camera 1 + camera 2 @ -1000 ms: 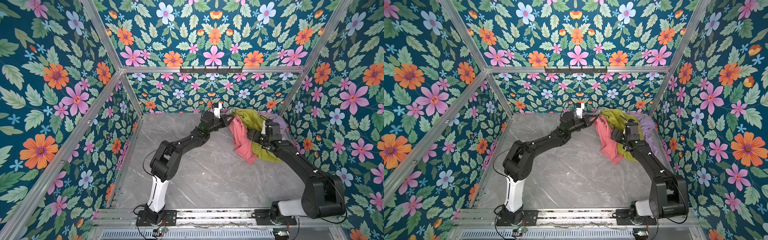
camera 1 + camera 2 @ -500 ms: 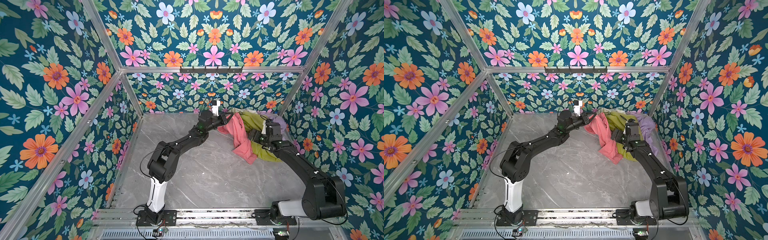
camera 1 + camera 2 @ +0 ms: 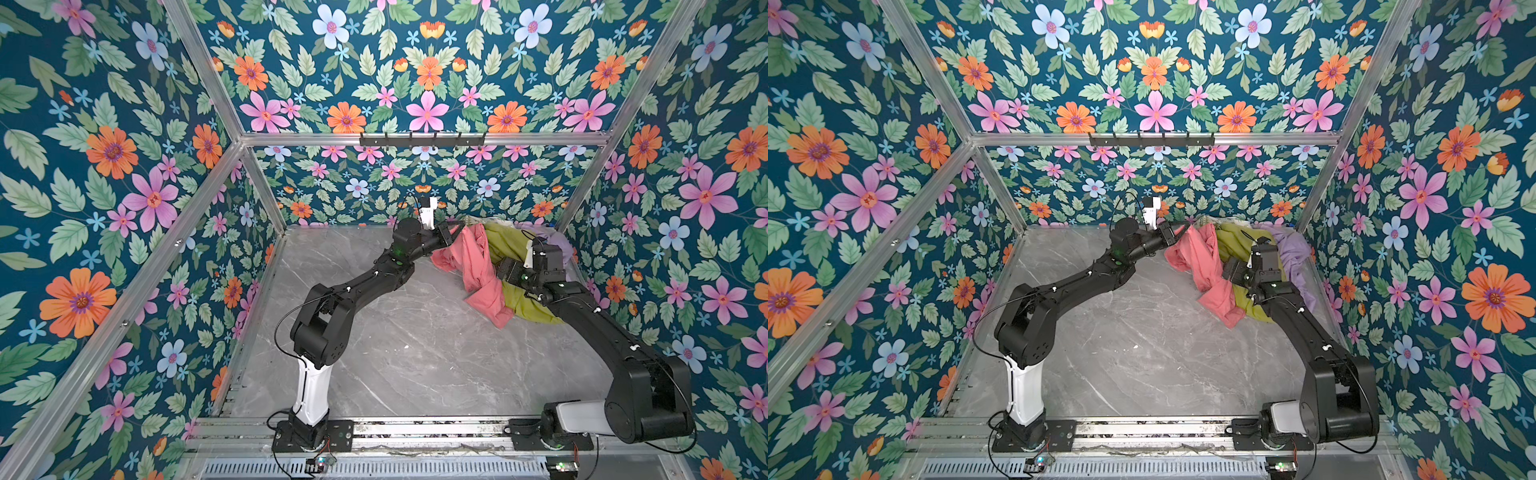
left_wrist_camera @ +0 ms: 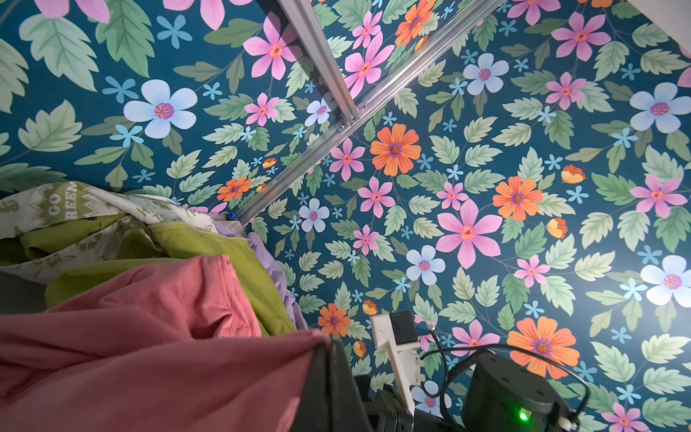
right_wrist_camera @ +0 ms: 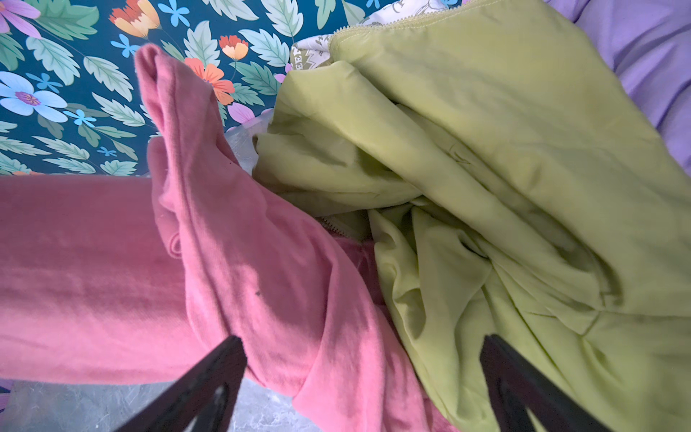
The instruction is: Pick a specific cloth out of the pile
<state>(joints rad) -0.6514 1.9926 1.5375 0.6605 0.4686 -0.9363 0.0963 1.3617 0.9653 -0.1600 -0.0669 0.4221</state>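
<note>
Salmon-pink soft fabric, the cloth (image 3: pixel 478 266), hangs at the 9 o'clock edge of the pile (image 3: pixel 521 305), a heap of soft garments bunched in the 1 o'clock corner of the grey marble-look surface (image 3: pixel 395 353) in both top views. Its upper corner is pinched in the left gripper (image 3: pixel 454 232), whose jaws are clamped narrow on the fabric and raised above the surface. From there the cloth drapes down toward 5 o'clock, its lower end resting on the surface. An olive-green cloth (image 3: pixel 500 245) lies against it on the 3 o'clock side, with a pale lilac cloth (image 3: pixel 1293 257) beyond, next to the floral wall (image 3: pixel 665 208). A cream patterned cloth (image 4: pixel 48 205) shows behind them in the left wrist view. The right gripper (image 5: pixel 362 340) stands wide and holds nothing, its two black fingers (image 5: pixel 209 374) poised over the line where pink meets green.
</note>
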